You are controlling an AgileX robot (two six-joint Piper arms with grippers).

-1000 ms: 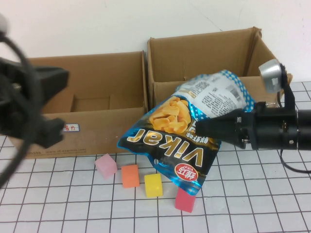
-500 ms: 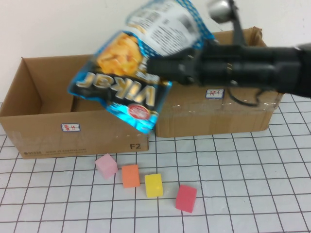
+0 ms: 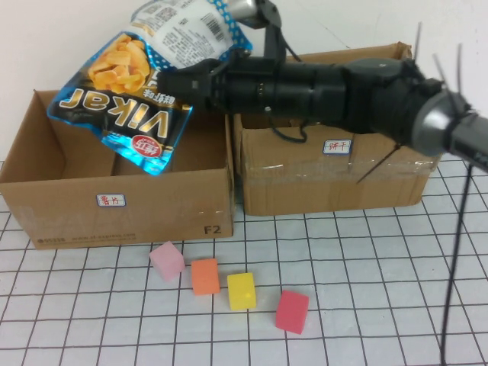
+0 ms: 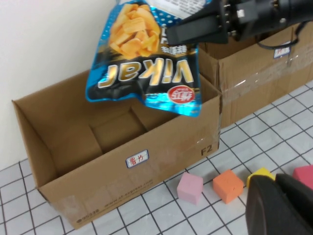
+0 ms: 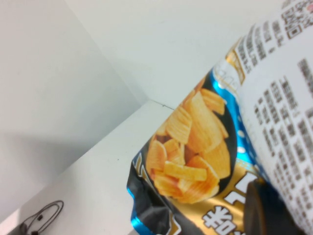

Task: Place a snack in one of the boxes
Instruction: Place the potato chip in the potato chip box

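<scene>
Upper left of frame: your chip bag [image 3: 141, 84], dangling over the left box [image 3: 122, 183]
Right gripper [image 3: 183, 80]: clamped on the bag's side
Right box [image 3: 335, 164]: behind your arm
Left gripper [image 4: 281, 208]: closed, held high

Bright, even indoor light; soft shadows, slight blur at close range.

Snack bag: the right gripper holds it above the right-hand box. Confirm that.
Not quite. The right gripper does hold the snack bag, but above the left-hand box, not the right-hand box; the high view shows it.
</scene>
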